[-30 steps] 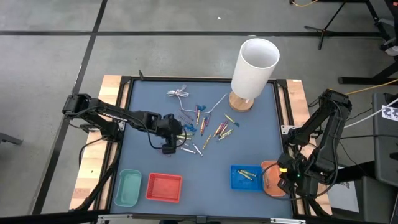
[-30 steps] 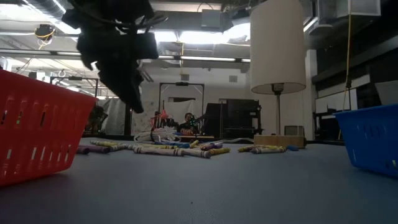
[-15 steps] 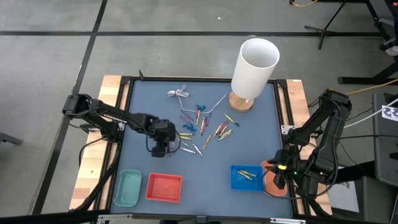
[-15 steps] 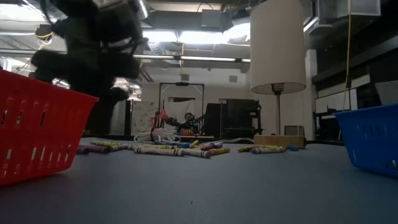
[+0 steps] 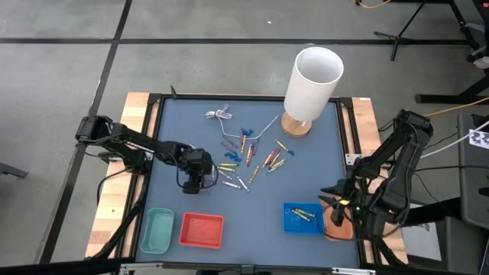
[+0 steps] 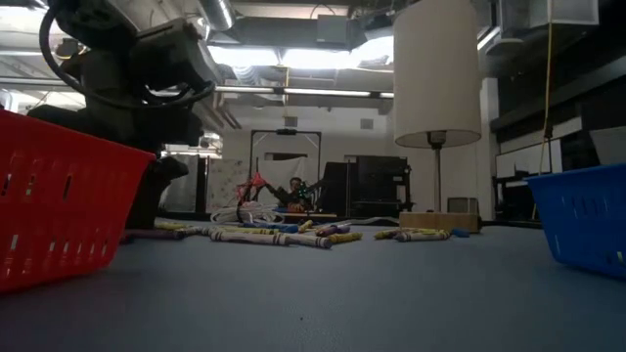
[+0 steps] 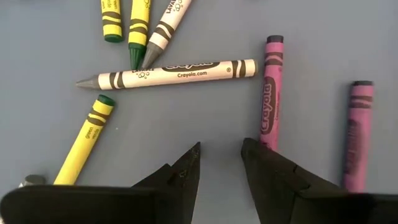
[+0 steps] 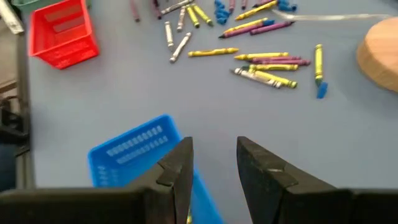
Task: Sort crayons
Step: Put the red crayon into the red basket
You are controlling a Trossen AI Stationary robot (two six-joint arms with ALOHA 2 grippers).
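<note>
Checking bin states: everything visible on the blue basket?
The blue basket is a small rectangular slotted bin, plastic by the look, upright on the mat's near right part. A few yellowish crayons lie inside. An orange bin sits right beside it; whether they touch is unclear. The right claw, open, hovers near its right end.

Lab or workshop, concrete floor point(image 5: 61, 61), ceiling strip lights point(image 6: 293, 59), equipment racks point(image 6: 367, 186), tripod legs point(image 5: 405, 27)

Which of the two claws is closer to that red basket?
Left. The left gripper hangs just beyond the red basket; the right gripper sits across the table by the blue basket.
</note>
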